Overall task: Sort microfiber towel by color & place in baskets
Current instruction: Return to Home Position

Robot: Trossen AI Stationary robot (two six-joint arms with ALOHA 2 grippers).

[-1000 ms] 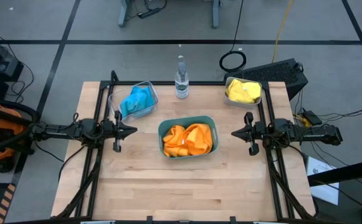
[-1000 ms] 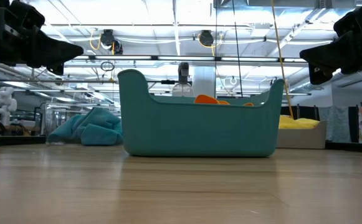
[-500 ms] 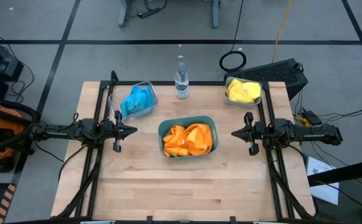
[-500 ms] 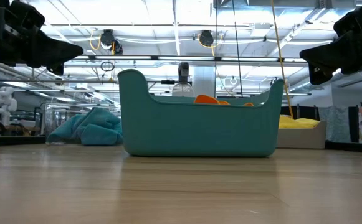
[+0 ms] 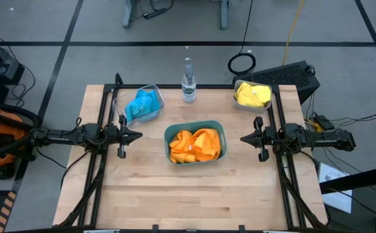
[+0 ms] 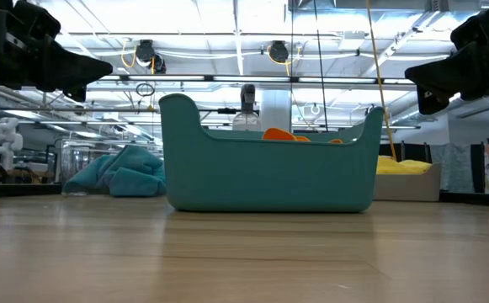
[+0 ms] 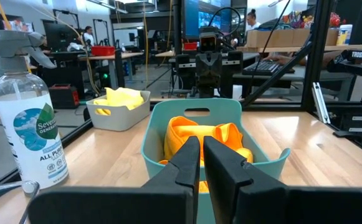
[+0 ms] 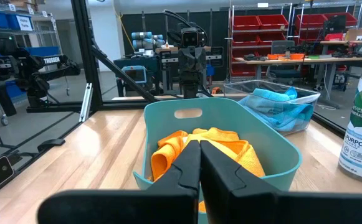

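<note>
Two grippers hang idle above the table, each drawn shut and holding nothing: the left gripper (image 5: 136, 136) shows only a thin slit between its fingers (image 7: 187, 163) in its own wrist view, and the right gripper (image 5: 243, 138) has its fingers (image 8: 187, 163) pressed together. They face each other from either side of the teal basket (image 5: 167, 139), both well apart from it and touching nothing. The teal basket sits at mid-table, filled with orange towels (image 5: 194, 145). Behind it on the left arm's side, the clear basket (image 5: 156, 89) holds blue towels (image 5: 142, 103), one fold draped toward its rim. On the right arm's side at the far corner, the pale grey basket (image 5: 237, 91) holds yellow towels (image 5: 252, 95). A clear spray bottle (image 5: 188, 83) stands upright between the two rear baskets, near the table's (image 5: 194, 194) far edge. Every towel in view lies inside a basket, one colour to each, so the sorting looks finished and the step in hand appears to be the arms' retreat to rest. The next move seems to call for nothing more than settling both arms level and clear of the baskets, with no further grasp needed.
</note>
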